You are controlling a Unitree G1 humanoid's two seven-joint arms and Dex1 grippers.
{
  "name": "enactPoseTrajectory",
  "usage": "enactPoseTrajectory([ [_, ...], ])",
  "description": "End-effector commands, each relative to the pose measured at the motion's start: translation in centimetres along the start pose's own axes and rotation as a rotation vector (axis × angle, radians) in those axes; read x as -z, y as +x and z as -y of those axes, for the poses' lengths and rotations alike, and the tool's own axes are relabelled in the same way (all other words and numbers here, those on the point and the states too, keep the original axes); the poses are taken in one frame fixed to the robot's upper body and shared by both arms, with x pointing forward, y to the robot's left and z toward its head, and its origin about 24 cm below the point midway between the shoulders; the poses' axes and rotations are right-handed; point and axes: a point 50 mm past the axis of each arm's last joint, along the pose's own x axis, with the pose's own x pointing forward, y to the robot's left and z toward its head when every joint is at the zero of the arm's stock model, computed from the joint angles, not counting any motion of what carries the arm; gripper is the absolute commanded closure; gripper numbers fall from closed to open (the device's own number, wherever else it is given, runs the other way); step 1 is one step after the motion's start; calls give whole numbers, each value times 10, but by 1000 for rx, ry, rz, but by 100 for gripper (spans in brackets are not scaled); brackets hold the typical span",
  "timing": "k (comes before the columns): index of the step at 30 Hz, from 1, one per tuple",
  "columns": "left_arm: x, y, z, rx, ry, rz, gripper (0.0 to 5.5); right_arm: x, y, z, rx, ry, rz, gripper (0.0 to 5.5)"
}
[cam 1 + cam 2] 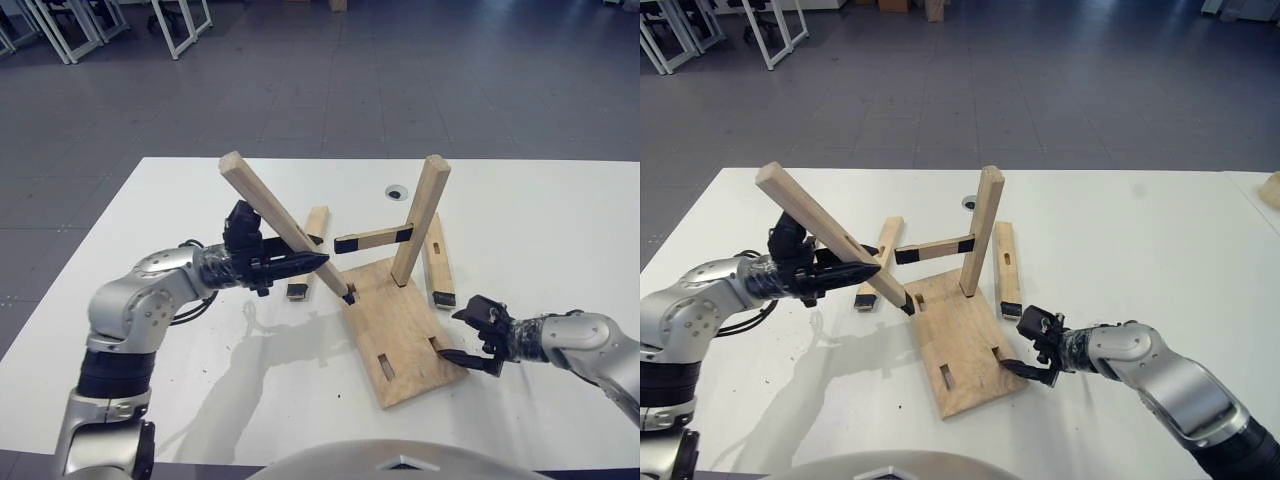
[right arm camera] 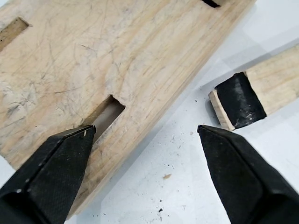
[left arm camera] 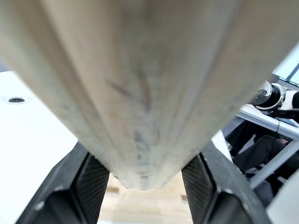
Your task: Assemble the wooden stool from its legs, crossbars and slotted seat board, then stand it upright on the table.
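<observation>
From the head camera, the seat board [image 1: 400, 335] lies flat on the white table [image 1: 560, 220], near the middle. An upright leg [image 1: 420, 220] stands on its far edge. A crossbar [image 1: 372, 240] with black ends juts left from that leg, and its free end stops just beside a tilted leg [image 1: 275, 215]. The tilted leg leans up and to the left, with its black lower tip at the board's far left corner. The left gripper [image 1: 300, 262] comes in from the left and is clamped across this leg low on its length, one finger on each side. A loose leg [image 1: 438, 262] lies on the table just right of the board. A second loose piece [image 1: 312, 235] lies behind the tilted leg. The right gripper [image 1: 475, 335] sits at the board's near right edge, spread wide and holding nothing.

In the left wrist view, the tilted leg [image 3: 140, 93] passes close to the lens. The dark fingers [image 3: 88, 186] press against its two flanks. A strip of the seat board shows beyond them.

In the right wrist view, the fingertips [image 2: 60, 163] stand far apart. One hangs over the board's edge beside a slot [image 2: 106, 112]; whether it touches the wood cannot be told. The other is over bare table, near the black end of the loose leg [image 2: 238, 100] but apart from it.
</observation>
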Motion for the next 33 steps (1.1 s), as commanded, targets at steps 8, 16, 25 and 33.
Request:
enactPoseTrajectory([
  [8, 48, 9, -21, -32, -5, -60, 344, 1, -3, 12, 6, -50, -42, 148],
  [16, 62, 14, -34, -82, -4, -60, 344, -4, -3, 16, -1, -77, -37, 148],
  [25, 55, 15, -47, -83, 99, -161, 344, -7, -1, 14, -8, -85, -16, 148],
  [33, 70, 22, -35, -20, 57, -305, 344, -8, 1, 12, 0, -80, -1, 148],
])
